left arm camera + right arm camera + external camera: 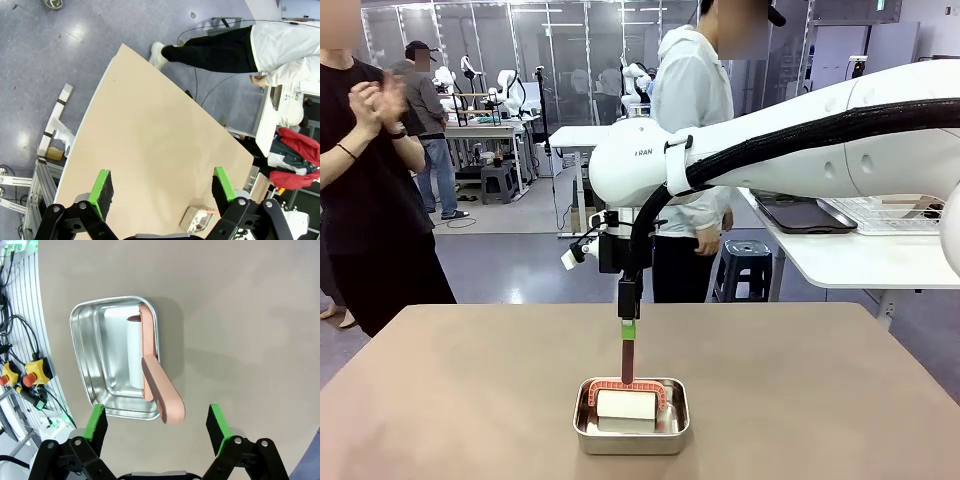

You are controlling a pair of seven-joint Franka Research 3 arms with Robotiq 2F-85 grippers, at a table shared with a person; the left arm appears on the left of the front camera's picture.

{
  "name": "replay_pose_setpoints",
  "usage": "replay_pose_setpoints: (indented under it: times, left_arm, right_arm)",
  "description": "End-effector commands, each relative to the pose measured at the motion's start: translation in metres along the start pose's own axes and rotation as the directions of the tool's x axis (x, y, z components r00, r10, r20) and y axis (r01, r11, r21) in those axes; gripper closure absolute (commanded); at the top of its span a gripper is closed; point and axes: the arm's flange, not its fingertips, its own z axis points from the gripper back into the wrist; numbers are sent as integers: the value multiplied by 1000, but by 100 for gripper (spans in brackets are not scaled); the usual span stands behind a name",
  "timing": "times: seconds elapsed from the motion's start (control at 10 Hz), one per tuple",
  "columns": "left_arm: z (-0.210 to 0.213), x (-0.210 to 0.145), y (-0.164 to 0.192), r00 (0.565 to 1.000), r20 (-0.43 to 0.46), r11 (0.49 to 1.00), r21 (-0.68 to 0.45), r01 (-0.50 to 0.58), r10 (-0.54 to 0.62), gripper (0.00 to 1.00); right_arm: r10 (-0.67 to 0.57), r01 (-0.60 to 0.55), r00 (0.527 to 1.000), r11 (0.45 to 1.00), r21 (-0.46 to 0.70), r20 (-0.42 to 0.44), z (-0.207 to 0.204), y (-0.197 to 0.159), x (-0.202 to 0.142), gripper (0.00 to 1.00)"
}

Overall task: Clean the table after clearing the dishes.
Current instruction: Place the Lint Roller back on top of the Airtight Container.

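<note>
Front view, near edge, lower centre: square steel pan (631, 418) sits on the tan bench (470, 390). Inside it lies a white roller (625, 404) on a pink frame, its pink handle (627, 360) standing upright out of the pan.

Right hand (627, 322) hangs straight down over the handle, just above centre frame. In the right wrist view the right hand (157, 422) is spread wide, green pads (217, 421) well apart on either side of the handle's (162, 390) end. Cannot tell from the front view whether they touch it.

Same wrist view: pan (82, 360) in the left half, roller (134, 352) lying along its right wall, bare bench (240, 320) to the right.

Left wrist view: left hand (162, 192) spread, nothing between the pads (102, 187), held high above the bench (150, 135); pan (192, 220) at the bottom edge right of centre.

Far side, front view: person in black (370, 170) at upper left, hands together; person in a white hoodie (690, 110) at centre top beside a white bench (850, 255).
</note>
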Motion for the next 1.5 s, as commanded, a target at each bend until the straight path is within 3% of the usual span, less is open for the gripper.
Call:
replay_pose_setpoints:
  times: [0.0, 1.1, 1.2, 1.4]
  left_arm:
    - [2, -6, 1, 1000, 11, 1000, 1, 9, -9, 0]
    - [2, -6, 1, 1000, 11, 1000, 1, 9, -9, 0]
    - [2, -6, 1, 1000, 11, 1000, 1, 9, -9, 0]
    - [2, -6, 1, 1000, 11, 1000, 1, 9, -9, 0]
  right_arm:
    - [1, -1, 1000, 1000, 6, -7, -1, 2, 0, 0]
    - [0, 0, 1000, 1000, 3, -3, -1, 0, 0, 2]
    - [-63, 63, 997, 998, 7, 53, 26, -3, -16, 0]
    - [-189, 150, 940, 977, 153, 285, 70, -6, -61, 0]
